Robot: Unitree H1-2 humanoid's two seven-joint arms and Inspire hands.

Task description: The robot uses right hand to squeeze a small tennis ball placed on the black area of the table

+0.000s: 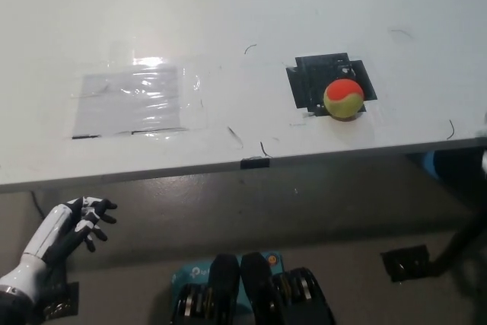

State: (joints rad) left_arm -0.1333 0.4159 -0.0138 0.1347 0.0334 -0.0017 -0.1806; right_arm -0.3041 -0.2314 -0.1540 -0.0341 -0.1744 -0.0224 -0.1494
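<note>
A small orange and yellow-green tennis ball [344, 98] sits on the lower right part of a black taped patch [313, 80] on the white table [228, 20], near the table's front edge. No hand is near the ball. My white left hand [76, 222] rests low at the picture's left, below the table's edge, holding nothing, with its dark-tipped fingers spread apart. A blurred dark shape [460, 245] crosses the lower right corner below the table. I cannot make out my right hand there.
A sheet of clear film [129, 100] is taped flat on the left half of the table. A black tape mark [255, 162] sits on the front edge. On the floor at lower right lies a black square [405, 262].
</note>
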